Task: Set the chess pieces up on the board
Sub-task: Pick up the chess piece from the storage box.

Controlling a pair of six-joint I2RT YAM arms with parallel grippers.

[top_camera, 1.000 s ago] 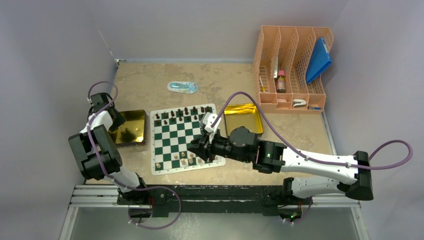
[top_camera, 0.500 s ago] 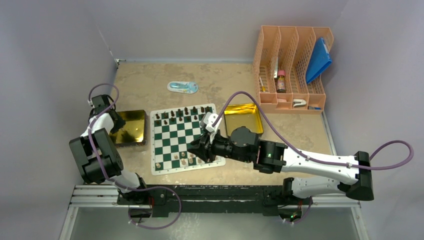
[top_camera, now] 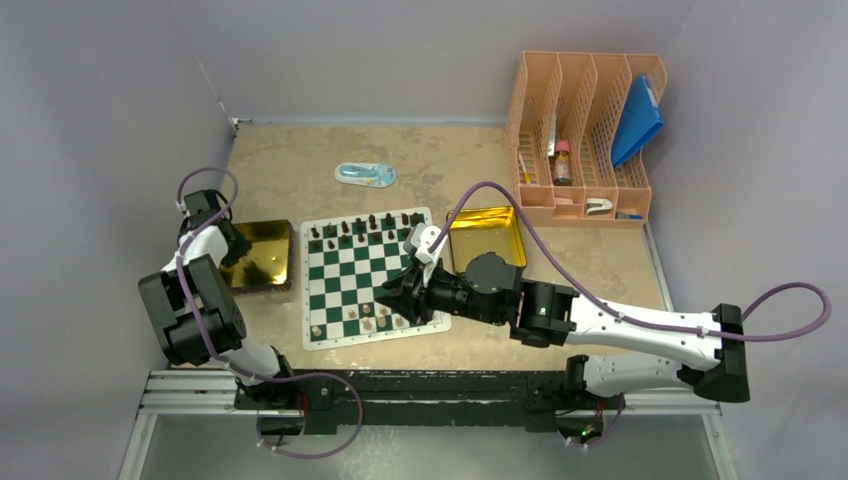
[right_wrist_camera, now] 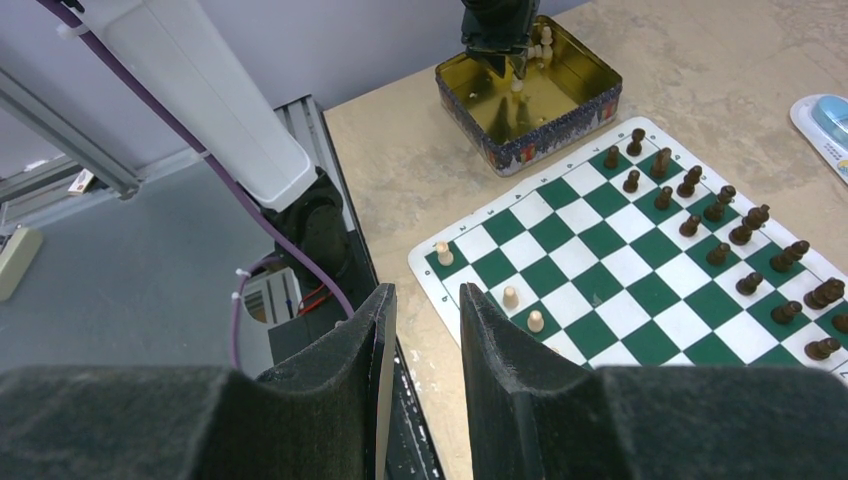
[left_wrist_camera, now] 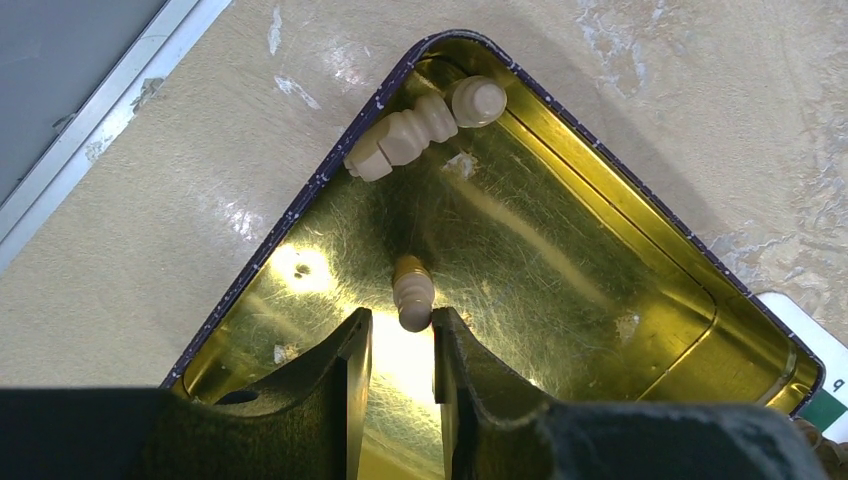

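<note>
Within scratched gold tin point(left_wrist_camera: 560, 280), left gripper point(left_wrist_camera: 401, 318) matte jaws parted around rounded cream pawn point(left_wrist_camera: 412, 285), right gripper point(right_wrist_camera: 428, 300) slightly open.

Board point(top_camera: 350, 270): green and white checks, white border. Chess pieces point(right_wrist_camera: 688, 184): dark brown or cream. Tray point(left_wrist_camera: 560, 250): shiny gold; worktop point(top_camera: 430, 160) mottled beige.
</note>
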